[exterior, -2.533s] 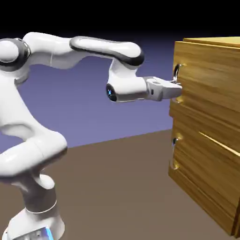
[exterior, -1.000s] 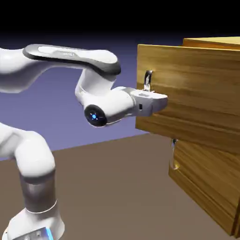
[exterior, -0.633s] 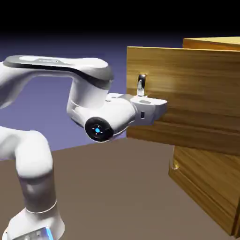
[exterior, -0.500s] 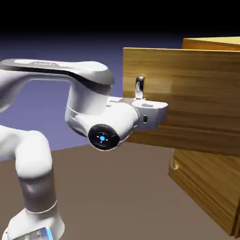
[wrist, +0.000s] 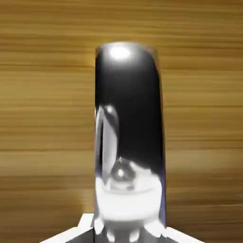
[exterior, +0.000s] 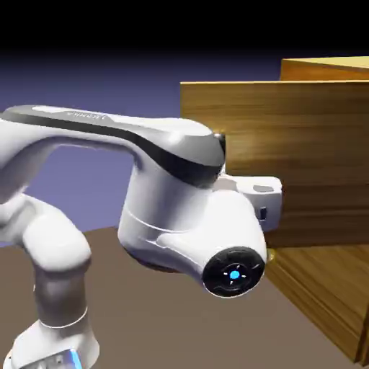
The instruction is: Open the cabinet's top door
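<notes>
"Fingers [wrist: 84, 229] are clamping on the handle [wrist: 128, 95], one on either side. Where is the door sitting?"

"The top door [exterior: 303, 144] is standing well out from the cabinet [exterior: 324, 66], its free edge showing toward the exterior view's left. I'm judging the opening well along, with the swing being the step in hand."

"So how should the pull be going?"

"Around an arc, I'd say, not straight back. The hinge is probably lying off past the exterior view's right edge, so the hand should be turning with the door and staying square to its face."

"And the grip?"

"Firm, but not wrenching. If the wrist is lagging behind the turn, the fingers may be twisting against that smooth metal and slipping off."

"What about farther out?"

"The lower door [exterior: 331, 281] is lying beneath; nobody should be pulling that one. The arm [exterior: 166, 216] is bending low at the wrist in front of the door, so I'd be easing it round slowly, leaving the elbow room and minding the forearm near the door's edge."
</notes>
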Robot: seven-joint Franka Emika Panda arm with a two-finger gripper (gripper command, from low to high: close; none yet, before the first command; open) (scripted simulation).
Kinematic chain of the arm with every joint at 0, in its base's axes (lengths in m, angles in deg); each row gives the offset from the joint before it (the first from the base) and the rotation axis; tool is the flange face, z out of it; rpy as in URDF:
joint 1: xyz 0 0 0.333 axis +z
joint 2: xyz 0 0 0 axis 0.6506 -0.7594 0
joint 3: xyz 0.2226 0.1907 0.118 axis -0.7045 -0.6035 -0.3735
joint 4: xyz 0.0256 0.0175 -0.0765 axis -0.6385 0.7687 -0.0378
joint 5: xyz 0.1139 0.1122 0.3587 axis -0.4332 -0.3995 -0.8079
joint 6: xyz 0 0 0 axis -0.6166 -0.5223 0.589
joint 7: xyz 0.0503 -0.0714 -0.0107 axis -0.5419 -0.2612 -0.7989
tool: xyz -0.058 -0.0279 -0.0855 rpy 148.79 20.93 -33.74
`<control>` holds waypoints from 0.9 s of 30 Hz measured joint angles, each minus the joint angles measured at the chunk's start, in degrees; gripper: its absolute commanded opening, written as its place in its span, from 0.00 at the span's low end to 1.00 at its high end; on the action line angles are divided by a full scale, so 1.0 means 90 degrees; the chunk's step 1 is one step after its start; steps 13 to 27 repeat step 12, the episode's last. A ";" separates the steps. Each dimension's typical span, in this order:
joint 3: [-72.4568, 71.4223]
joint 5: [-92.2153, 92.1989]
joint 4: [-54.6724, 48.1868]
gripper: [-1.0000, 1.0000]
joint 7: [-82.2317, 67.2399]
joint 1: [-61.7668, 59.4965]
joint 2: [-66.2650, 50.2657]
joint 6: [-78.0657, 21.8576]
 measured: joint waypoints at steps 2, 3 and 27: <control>0.0417 0.0176 -0.0415 0.00 0.0042 0.0462 -0.0001 -0.0332; 0.0614 0.0262 -0.0620 0.00 0.0071 0.0692 0.0017 -0.0486; 0.2048 0.0986 -0.2587 0.00 0.0558 0.2752 0.0614 -0.1776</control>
